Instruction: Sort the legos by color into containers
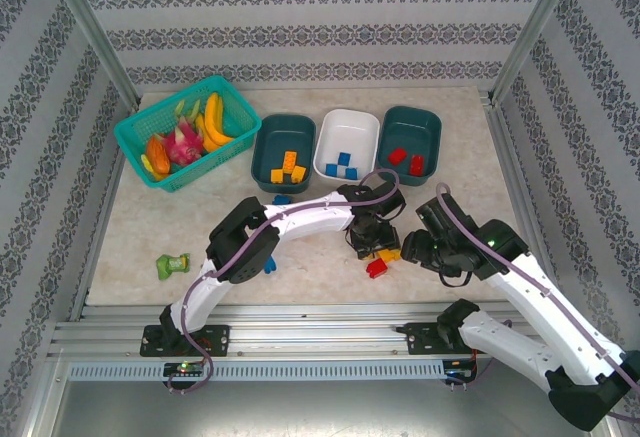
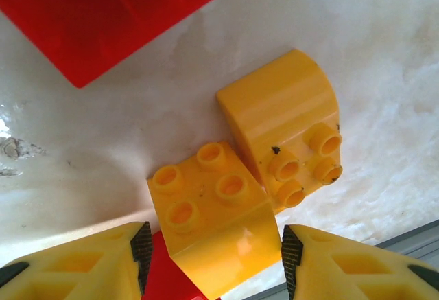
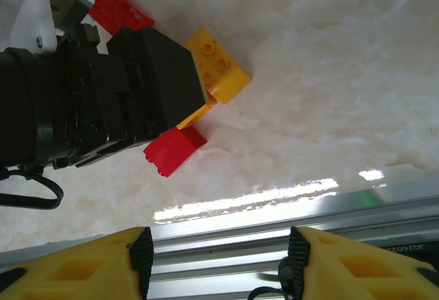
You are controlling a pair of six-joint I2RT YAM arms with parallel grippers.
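Left tool (image 2: 214, 252): we record it partly open and low over the pale marbled tabletop (image 2: 384, 53). Its black pads (image 2: 141, 246) stand either side of a yellow studded plastic brick (image 2: 212, 217); we cannot tell whether they touch it. A second yellow brick with a curved back (image 2: 285, 135) lies against the first, and a red plastic brick (image 2: 103, 18) lies apart beyond them. Right tool (image 3: 219, 259): partly open, holding nothing, hanging over the tabletop near the metal front rail (image 3: 384, 211), just beside the left tool. From above we note three shallow plastic tubs at the far side: the left dark teal tub (image 1: 285, 135) holds orange bricks (image 1: 288, 169), the white tub (image 1: 350, 129) holds blue bricks (image 1: 342, 164), and the right dark teal tub (image 1: 415, 125) holds red bricks (image 1: 408, 160). One loose blue brick (image 1: 281, 199) lies on the tabletop just before the left dark teal tub.
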